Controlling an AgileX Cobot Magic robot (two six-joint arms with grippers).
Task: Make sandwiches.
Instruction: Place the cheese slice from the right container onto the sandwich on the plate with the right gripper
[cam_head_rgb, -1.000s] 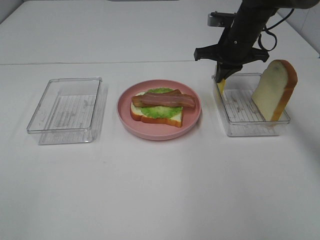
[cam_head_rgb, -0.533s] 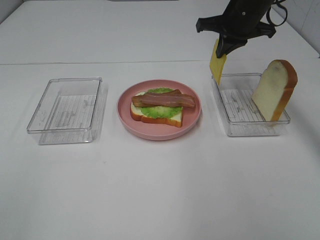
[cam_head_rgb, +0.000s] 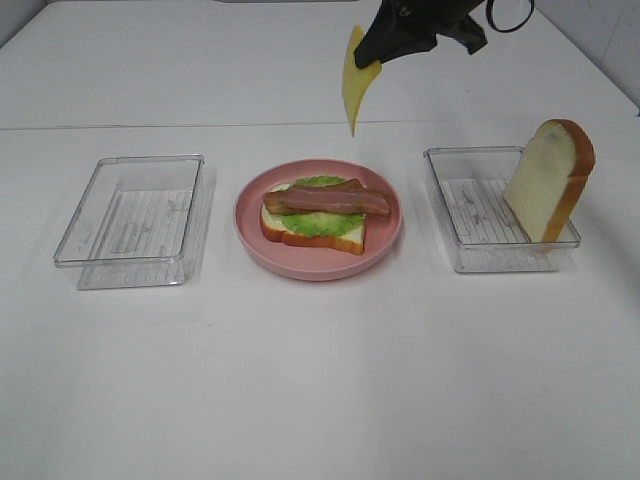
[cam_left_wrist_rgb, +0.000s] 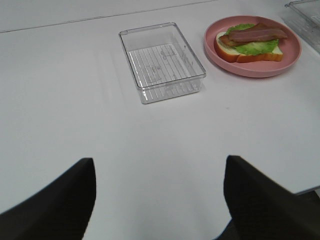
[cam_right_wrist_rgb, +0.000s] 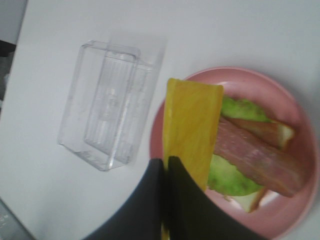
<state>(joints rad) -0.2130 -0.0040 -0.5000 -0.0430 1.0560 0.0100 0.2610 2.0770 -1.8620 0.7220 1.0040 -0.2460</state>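
On the pink plate (cam_head_rgb: 385, 238) lies a half-built sandwich (cam_head_rgb: 318, 216): a bread slice, green lettuce and a brown bacon strip. My right gripper (cam_head_rgb: 372, 52) hangs high above and behind the plate, shut on a yellow cheese slice (cam_head_rgb: 353, 88) that dangles down. In the right wrist view the cheese slice (cam_right_wrist_rgb: 192, 125) is pinched between the dark fingers (cam_right_wrist_rgb: 177, 192), over the plate (cam_right_wrist_rgb: 270, 90) and the bacon (cam_right_wrist_rgb: 260, 160). A second bread slice (cam_head_rgb: 550, 180) leans upright in the right clear box (cam_head_rgb: 470, 255). My left gripper (cam_left_wrist_rgb: 160, 200) is open over bare table, its fingers (cam_left_wrist_rgb: 55, 200) wide apart.
An empty clear box (cam_head_rgb: 135, 220) sits left of the plate; it also shows in the left wrist view as the clear box (cam_left_wrist_rgb: 161, 61), with the plate (cam_left_wrist_rgb: 290, 55) beyond it. The white table's back edge runs behind the boxes.
My right gripper lifted the cheese slice out of the right box and carried it up and leftward, to above the plate's far side. The left arm has not moved.
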